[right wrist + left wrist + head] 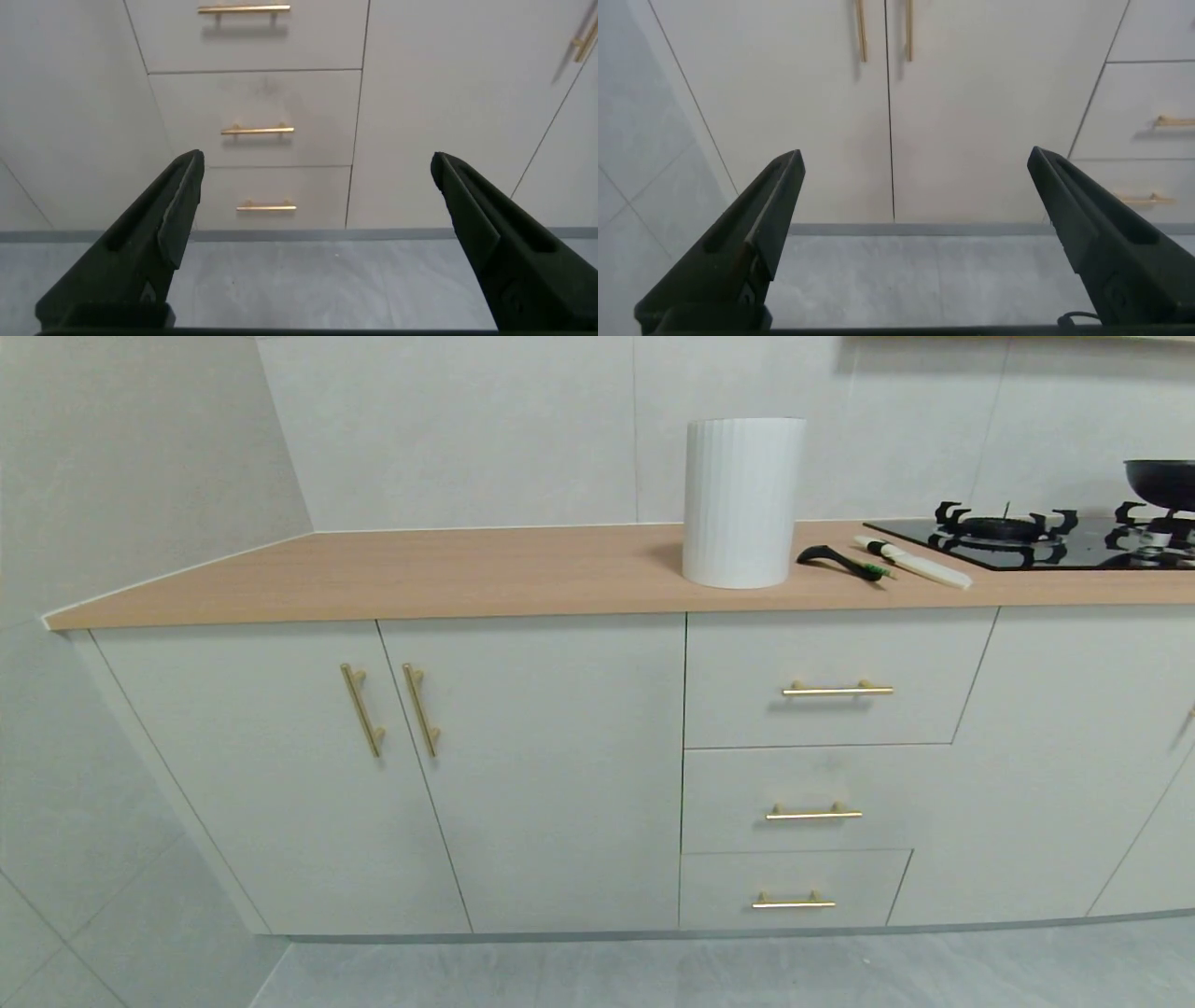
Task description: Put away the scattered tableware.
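Head view shows the long wooden worktop carrying everything the task concerns, and all of it sits ahead of both grippers, which are held well above the floor, back from the cabinet fronts. The double doors face the left gripper, whose fingers are spread wide with nothing between them. The drawer stack faces the right gripper, equally wide open and empty. On the worktop directly over that drawer stack stands the tall white ribbed canister, probably the holder for the loose pieces, so it lies forward of the right gripper and forward and well off to the right of the left one. Just beyond it on the right-hand side, between canister and hob, lie the white-bladed utensil and, close beside it, the smaller black utensil. Both lie flat with their long axes roughly parallel, running from the far left towards the near right as the robot looks at them. The right arm looks plainly the nearer one, and its jaws would likely need to close across that slanted axis after a reach forward.
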Controlling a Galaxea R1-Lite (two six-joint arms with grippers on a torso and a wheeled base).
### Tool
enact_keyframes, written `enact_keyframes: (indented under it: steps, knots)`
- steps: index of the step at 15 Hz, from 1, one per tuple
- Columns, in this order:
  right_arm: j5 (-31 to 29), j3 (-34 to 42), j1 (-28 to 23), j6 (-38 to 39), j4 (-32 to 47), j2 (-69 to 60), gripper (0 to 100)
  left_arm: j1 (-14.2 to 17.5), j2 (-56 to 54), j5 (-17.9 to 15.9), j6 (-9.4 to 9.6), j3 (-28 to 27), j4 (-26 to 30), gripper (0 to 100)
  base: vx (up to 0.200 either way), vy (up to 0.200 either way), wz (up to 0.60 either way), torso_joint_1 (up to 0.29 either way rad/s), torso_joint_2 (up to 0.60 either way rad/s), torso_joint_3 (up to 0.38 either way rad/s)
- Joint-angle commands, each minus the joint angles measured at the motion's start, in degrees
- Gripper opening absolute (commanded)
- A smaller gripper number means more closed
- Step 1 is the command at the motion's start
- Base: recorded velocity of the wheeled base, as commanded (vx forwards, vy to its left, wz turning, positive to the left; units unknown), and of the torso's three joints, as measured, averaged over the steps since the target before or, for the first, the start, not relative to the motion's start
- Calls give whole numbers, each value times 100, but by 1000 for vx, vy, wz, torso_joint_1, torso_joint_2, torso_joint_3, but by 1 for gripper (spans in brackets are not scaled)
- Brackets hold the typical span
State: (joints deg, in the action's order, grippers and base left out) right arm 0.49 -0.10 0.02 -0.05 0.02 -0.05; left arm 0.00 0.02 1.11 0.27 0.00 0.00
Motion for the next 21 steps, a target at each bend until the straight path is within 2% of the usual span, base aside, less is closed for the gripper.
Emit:
enact_keyframes:
  steps: [1,4,16,21]
  knots:
    - [4,1,-2,-4,-2,5,100,0,-2,3,0,0,0,100,200,0,0,7,2,7]
    - [4,1,-2,-4,-2,5,100,0,-2,3,0,0,0,100,200,0,0,6,4,3]
    - [13,1,-2,-39,6,5,100,0,-2,3,-9,0,0,100,0,0,0,0,0,0]
    - [39,1,-2,-373,-11,5,100,0,-2,3,-9,0,0,100,0,0,0,0,0,0]
